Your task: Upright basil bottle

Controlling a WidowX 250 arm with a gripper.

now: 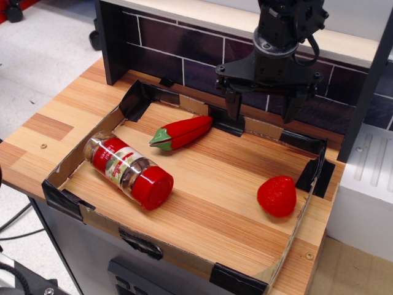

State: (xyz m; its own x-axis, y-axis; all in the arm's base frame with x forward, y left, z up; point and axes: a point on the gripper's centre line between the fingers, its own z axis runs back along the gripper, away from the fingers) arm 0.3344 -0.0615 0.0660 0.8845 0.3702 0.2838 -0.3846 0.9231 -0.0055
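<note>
The black fingers (262, 106) hang spread wide and empty, the clear red-capped basil bottle (128, 170) lying sideways well below-left of them.

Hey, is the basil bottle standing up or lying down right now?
Lying down. The basil bottle rests on its side in the tray, red cap pointing toward the front right.

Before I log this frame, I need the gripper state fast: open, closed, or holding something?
Gripper: open, holding nothing, above the back of the tray; the basil bottle lies on its side, untouched.
</note>
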